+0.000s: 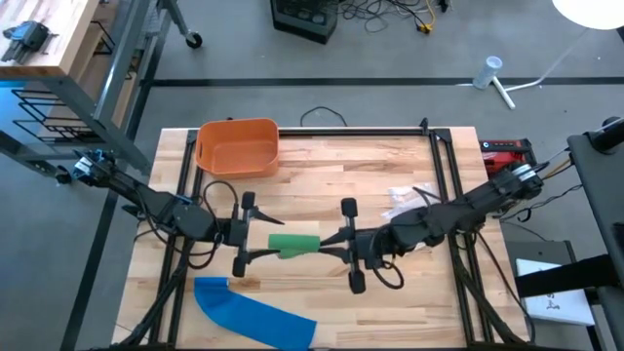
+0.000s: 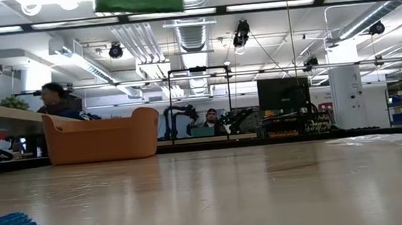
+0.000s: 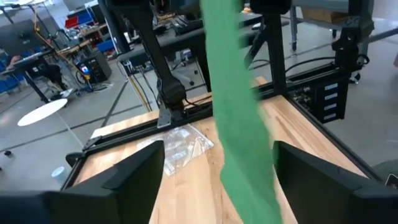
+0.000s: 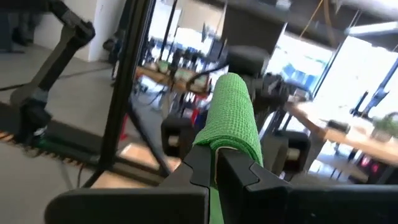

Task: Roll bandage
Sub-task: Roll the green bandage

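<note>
**Wooden surface, bandage held above it**

Wooden surface (image 1: pixel 390 292) lies below the green bandage (image 1: pixel 292 244), pinched by the right hand (image 1: pixel 330 242). Left hand (image 1: pixel 255 237) stands spread around its far end. One-sided support risks the roll sagging, unwinding or slipping free.

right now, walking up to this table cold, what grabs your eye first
The green bandage, held in the air mid-table between the two arms: the right gripper is shut on one end, while the left gripper stands open around the other. Next, the orange bin at the table's far edge and the blue cloth lying at the near-left edge.
</note>
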